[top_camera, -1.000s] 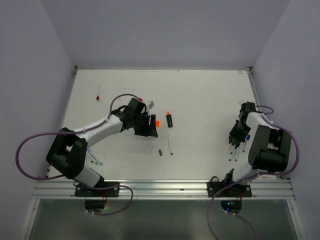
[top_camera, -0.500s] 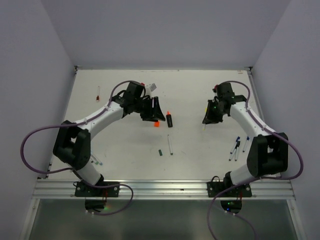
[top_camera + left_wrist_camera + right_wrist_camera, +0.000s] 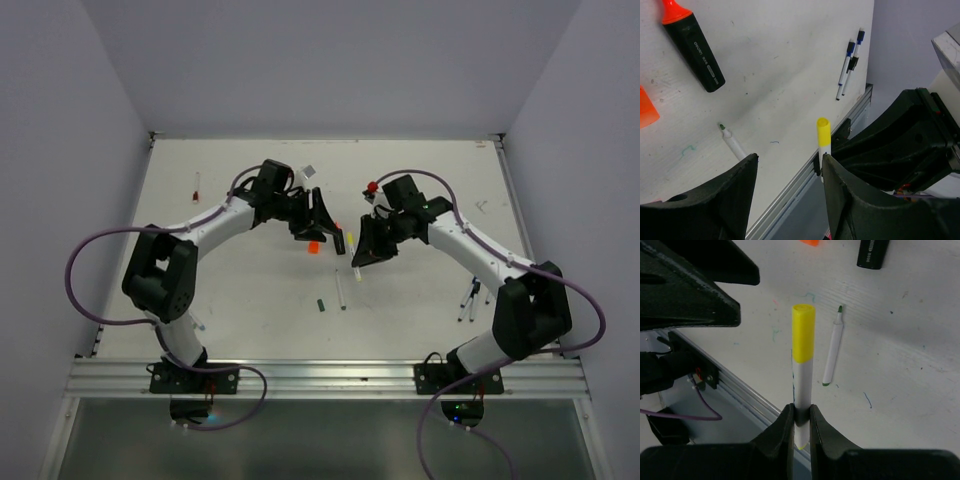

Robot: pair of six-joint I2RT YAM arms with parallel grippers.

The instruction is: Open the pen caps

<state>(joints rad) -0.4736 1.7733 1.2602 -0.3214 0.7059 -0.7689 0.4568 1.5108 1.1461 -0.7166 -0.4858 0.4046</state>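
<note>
Markings: the black marker (image 3: 692, 42), its orange tip bare, has white print along the barrel. The first word looks like "deli"; the smaller characters after it are too small to read. No other writing is legible. The table (image 3: 780, 50) shows stray green, blue and red ink scribbles.

Right gripper (image 3: 801, 412): fingers pressed onto the white barrel of a pen (image 3: 802, 385), which sticks straight out from them. Its yellow cap (image 3: 803, 332) is on and points towards the other arm.

Left gripper (image 3: 788, 160): fingers spread, nothing between them. In the left wrist view the yellow cap stands just off the inner face of one finger; I cannot tell whether they touch.

On the table: the orange cap (image 3: 313, 247) lies just beside the marker, off it. A green-tipped pen (image 3: 832, 355) lies uncapped nearer the arm bases, with the green cap (image 3: 321, 305) just beside its rear end. The blue-capped pens (image 3: 846, 67) lie close together, by the right edge.

Change: one second ago the right gripper was low at the right edge, over that group of pens. Half a second ago it was partway in. Now it is at the table centre, facing the left gripper. The left gripper has swung from beside the orange cap to over the marker. The marker, orange cap, green-tipped pen and green cap have not moved.
</note>
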